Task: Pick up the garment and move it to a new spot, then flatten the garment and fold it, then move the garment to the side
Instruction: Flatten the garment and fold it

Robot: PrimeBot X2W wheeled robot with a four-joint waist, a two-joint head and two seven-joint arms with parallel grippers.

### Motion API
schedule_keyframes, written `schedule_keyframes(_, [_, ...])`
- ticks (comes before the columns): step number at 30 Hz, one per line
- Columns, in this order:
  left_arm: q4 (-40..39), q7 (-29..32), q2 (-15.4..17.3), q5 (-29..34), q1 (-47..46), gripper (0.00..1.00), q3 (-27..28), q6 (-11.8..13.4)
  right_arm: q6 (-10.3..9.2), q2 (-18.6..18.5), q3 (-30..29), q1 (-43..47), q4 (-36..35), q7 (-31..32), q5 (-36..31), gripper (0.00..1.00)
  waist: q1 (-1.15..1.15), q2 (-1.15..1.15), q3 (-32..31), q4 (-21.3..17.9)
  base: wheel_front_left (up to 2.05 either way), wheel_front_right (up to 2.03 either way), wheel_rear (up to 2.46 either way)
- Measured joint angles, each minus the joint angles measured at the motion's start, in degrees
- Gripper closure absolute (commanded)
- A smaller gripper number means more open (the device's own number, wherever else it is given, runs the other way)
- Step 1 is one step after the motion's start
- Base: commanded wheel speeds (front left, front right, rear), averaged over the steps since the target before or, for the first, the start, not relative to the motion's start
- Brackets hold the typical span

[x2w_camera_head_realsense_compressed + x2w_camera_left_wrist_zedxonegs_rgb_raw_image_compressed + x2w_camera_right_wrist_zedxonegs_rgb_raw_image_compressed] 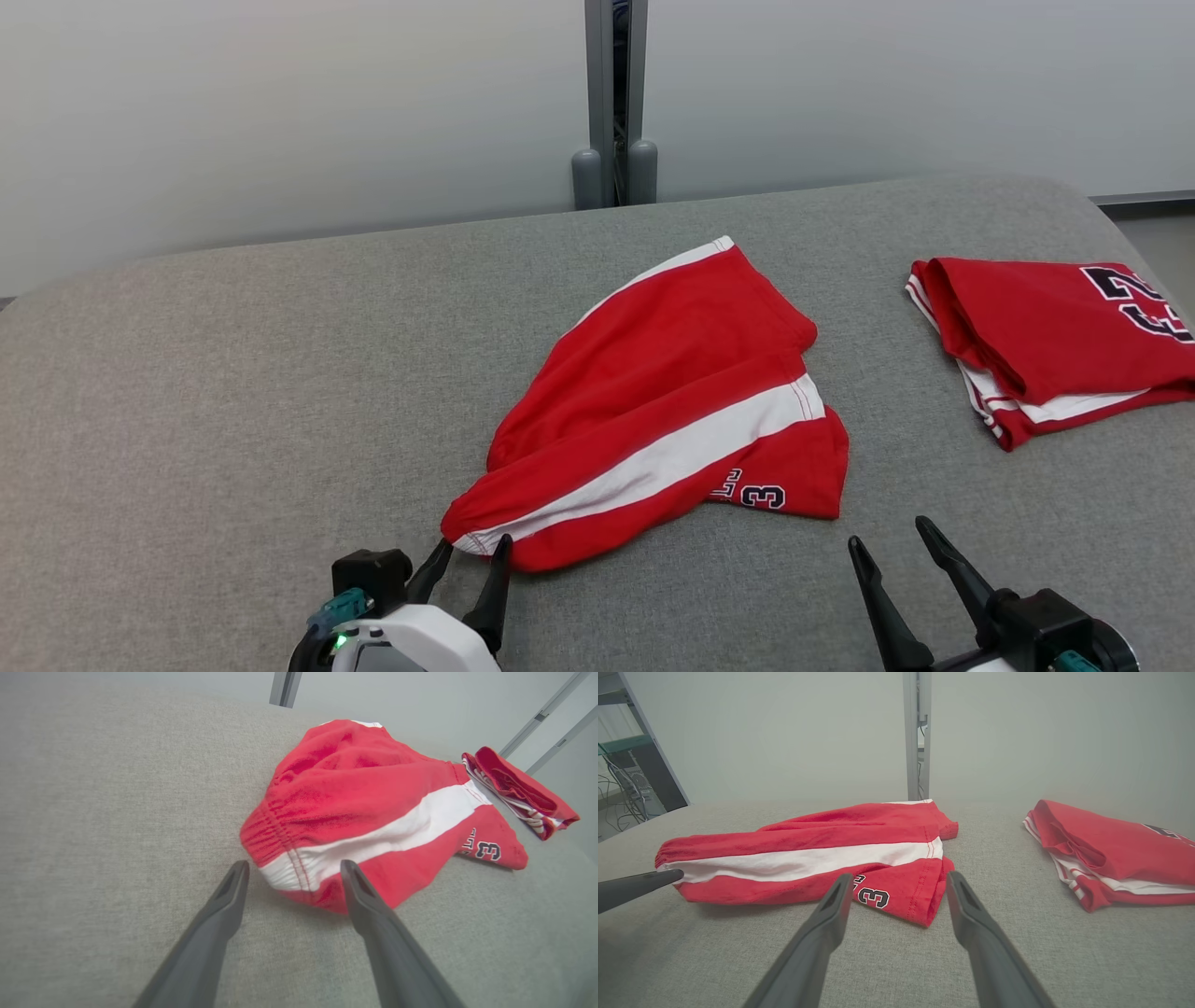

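Observation:
The garment [667,397] is a pair of red shorts with a white side stripe and a dark "3", lying loosely folded in the middle of the grey cushion. My left gripper [474,545] is open at its near waistband corner; in the left wrist view that gathered corner [289,868] sits between the two fingertips [238,870]. My right gripper [887,532] is open and empty, just short of the hem corner with the number [920,891]. The right wrist view shows the garment [808,858] stretched across, with a left fingertip [668,876] at its far end.
A second red garment [1055,341], folded and numbered, lies at the cushion's right [1111,854]. The grey cushion [233,420] has bare room to the left. A grey post [616,103] stands against the pale wall behind. The cushion's right edge drops to the floor [1162,238].

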Motion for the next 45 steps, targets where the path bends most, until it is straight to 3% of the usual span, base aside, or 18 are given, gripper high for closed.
schedule_keyframes(1, [0.02, -0.01, 0.01, -0.31, -0.12, 0.14, 0.01, 0.0, 0.0, -0.04, 0.0, -0.01, 0.0, 0.0, 0.01, 0.0, 0.0, 0.0, 0.06, -0.08, 0.0, 0.0, 0.0])
schedule_keyframes(2, [-0.05, -0.01, 0.01, -0.48, -0.4, 0.64, -0.03, -0.03, 0.0, -0.16, 0.04, -0.01, 0.0, 0.0, 0.05, 0.0, 0.0, 0.0, 0.14, -0.23, 0.0, 0.0, 0.0])
schedule_keyframes(3, [-0.42, -0.01, 0.0, -0.46, -0.41, 1.0, 0.09, -0.08, 0.0, -0.24, 0.05, -0.02, 0.0, 0.0, 0.05, 0.0, 0.0, 0.0, 0.17, -0.27, 0.0, 0.0, 0.0])
schedule_keyframes(12, [-2.64, 0.0, 0.01, 1.34, 0.93, 1.0, 0.78, -0.26, 0.0, -0.37, 0.36, -1.89, 1.71, 0.0, 1.07, 0.0, 0.0, 0.0, 0.22, 0.18, 0.0, 0.0, 0.0])
schedule_keyframes(21, [-6.57, 0.0, 2.66, 6.79, 2.38, 1.0, 0.29, 0.07, 0.0, -1.2, 3.8, -15.35, 16.05, -0.01, 9.91, 0.0, 0.0, 0.0, 1.91, 2.47, 0.0, 0.0, 0.0])
schedule_keyframes(29, [-8.47, 0.0, 3.74, 8.27, 1.02, 1.0, -0.62, -0.12, 0.0, -4.3, 11.92, -28.67, 29.0, 4.33, 20.73, 0.0, 0.0, 0.0, 5.17, 5.13, 0.0, 0.0, 0.0])
schedule_keyframes(43, [-9.6, -0.01, 3.45, 9.17, -0.44, 1.0, -1.67, -0.19, 0.0, -6.1, 25.79, -39.21, 39.46, 11.18, 29.96, 0.0, 0.0, 0.0, 8.75, 7.49, 0.0, 0.0, 0.0])
schedule_keyframes(45, [-9.65, 0.0, 3.45, 9.23, -0.47, 1.0, -1.72, -0.2, 0.0, -6.15, 27.7, -40.0, 40.34, 11.38, 30.72, 0.1, 0.0, 0.0, 8.9, 7.57, 0.0, 0.0, 0.0])
